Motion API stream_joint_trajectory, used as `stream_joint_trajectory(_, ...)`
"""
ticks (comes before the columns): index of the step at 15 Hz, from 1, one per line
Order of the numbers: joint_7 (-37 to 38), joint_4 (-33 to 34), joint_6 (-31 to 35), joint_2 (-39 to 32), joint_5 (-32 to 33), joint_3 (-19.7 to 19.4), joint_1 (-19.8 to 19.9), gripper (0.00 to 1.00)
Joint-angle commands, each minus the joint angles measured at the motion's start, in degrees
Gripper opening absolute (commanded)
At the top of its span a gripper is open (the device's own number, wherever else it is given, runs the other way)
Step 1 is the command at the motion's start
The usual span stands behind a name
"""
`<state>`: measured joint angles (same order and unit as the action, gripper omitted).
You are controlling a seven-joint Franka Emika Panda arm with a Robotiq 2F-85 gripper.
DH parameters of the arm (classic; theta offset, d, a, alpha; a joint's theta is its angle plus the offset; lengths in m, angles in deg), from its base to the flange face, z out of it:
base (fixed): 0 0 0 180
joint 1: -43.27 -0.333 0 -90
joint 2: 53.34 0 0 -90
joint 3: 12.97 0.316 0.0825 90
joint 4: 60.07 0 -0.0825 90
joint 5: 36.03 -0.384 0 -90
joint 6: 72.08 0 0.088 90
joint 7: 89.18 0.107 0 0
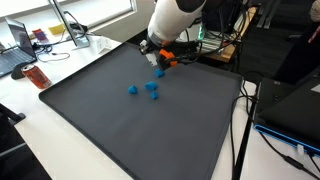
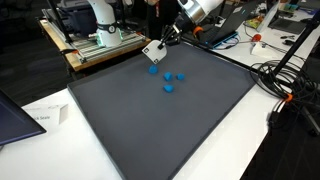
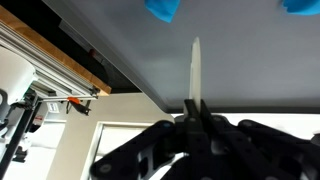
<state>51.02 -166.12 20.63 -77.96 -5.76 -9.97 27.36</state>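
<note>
Gripper [image 3: 195, 108] is pinching fully shut on a broad, flat white plate [image 3: 195, 70], clamping it at its base. In the wrist view the plate, seen edge-on, is sticking straight out past the fingertips, with its long axis running in line with the gripper and its free end pointing at the dark grey mat [image 3: 240, 60]. In an exterior view the gripper [image 2: 161, 42] is hanging over the mat's far part and the plate is slanting down toward the mat. Contact with the mat cannot be told. The nearest blue block [image 2: 153, 70] is sitting on the mat, and three more blue blocks [image 2: 168, 88] are lying near it.
</note>
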Motion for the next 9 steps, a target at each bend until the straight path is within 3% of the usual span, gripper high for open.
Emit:
stream_joint_trajectory(1, -7.0, 0.8, -1.6, 2.6, -3.6, 0.4, 2.2, 0.01)
stream_joint_trajectory(9, -23.8, 3.3, -1.7, 3.7, -10.8, -0.7, 7.0, 0.01)
